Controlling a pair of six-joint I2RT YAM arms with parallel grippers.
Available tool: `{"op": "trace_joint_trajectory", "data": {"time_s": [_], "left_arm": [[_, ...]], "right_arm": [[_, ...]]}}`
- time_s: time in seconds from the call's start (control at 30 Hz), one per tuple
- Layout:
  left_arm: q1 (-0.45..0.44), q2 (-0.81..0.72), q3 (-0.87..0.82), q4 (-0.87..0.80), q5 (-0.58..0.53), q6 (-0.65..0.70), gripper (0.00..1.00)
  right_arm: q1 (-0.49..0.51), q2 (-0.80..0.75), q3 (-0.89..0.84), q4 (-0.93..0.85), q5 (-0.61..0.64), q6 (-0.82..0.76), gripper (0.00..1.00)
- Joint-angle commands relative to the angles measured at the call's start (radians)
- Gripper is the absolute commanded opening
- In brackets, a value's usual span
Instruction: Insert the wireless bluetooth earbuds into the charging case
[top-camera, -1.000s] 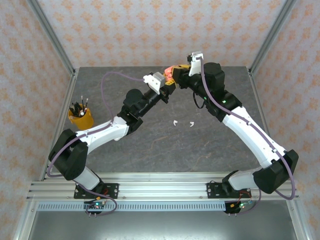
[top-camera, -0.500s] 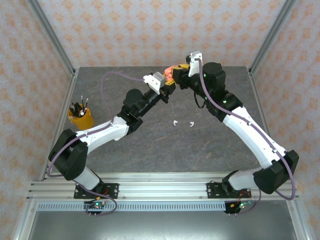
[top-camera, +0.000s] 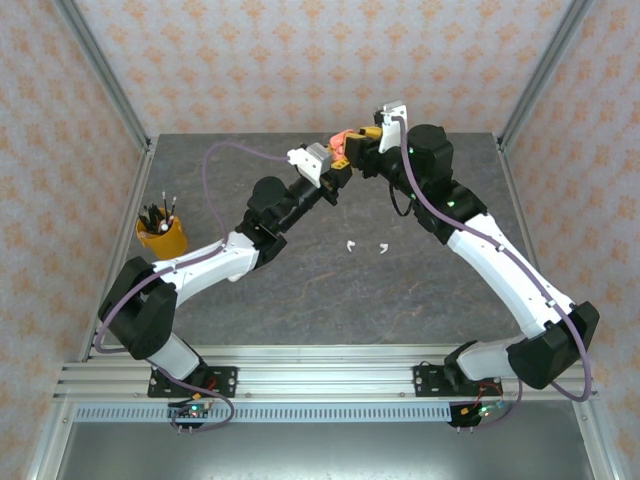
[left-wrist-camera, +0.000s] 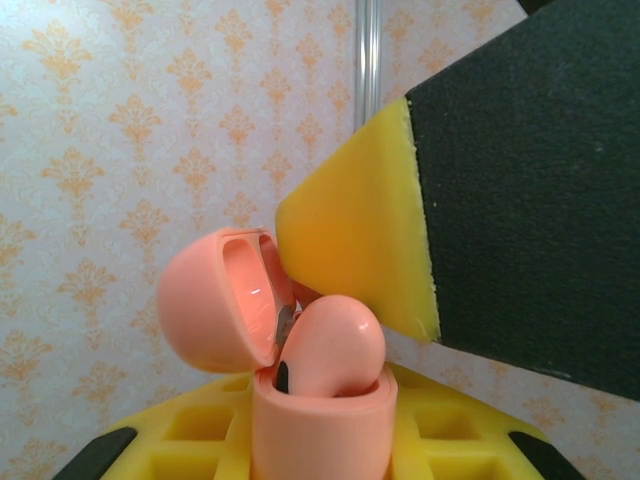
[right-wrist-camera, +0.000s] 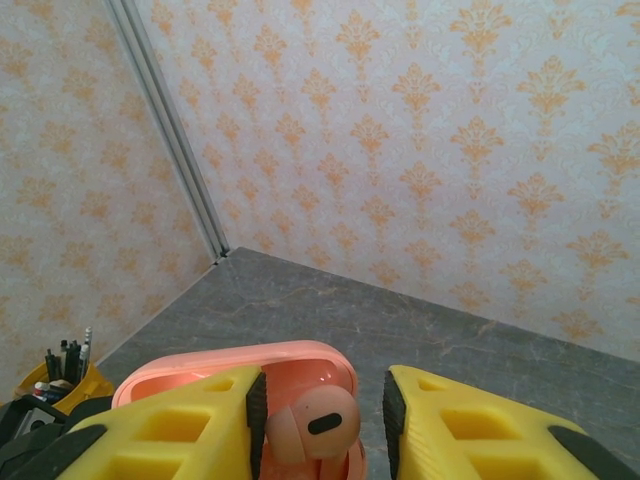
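Observation:
My left gripper (top-camera: 337, 160) is shut on the body of a salmon-pink charging case (left-wrist-camera: 322, 420), held upright above the far middle of the table with its lid (left-wrist-camera: 215, 300) swung open. A salmon-pink earbud (left-wrist-camera: 335, 345) sits in the case mouth, its head sticking out. My right gripper (top-camera: 358, 140) hovers right at the case, jaws open around that earbud (right-wrist-camera: 310, 423); the bud rests against the left pad (right-wrist-camera: 256, 405), with a gap to the right finger (right-wrist-camera: 470, 425). Two white earbuds (top-camera: 350, 244) (top-camera: 383, 247) lie on the table between the arms.
An orange cup of pens (top-camera: 162, 233) stands at the table's left side. A purple cable (top-camera: 225, 160) loops behind the left arm. Patterned walls and metal posts close in the grey table (top-camera: 330, 290).
The right gripper has opened slightly at the case. The left arm and the white earbuds have not moved.

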Motion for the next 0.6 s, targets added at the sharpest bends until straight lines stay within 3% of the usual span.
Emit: {"op": "trace_joint_trajectory", "data": {"time_s": [0.0, 0.57], "left_arm": [[-0.009, 0.008, 0.040, 0.042, 0.014, 0.003, 0.00], [-0.008, 0.017, 0.034, 0.045, 0.012, 0.001, 0.00]], "right_arm": [[0.002, -0.024, -0.001, 0.008, 0.016, 0.011, 0.39], [0.000, -0.029, 0.036, 0.021, 0.096, 0.059, 0.42]]}}
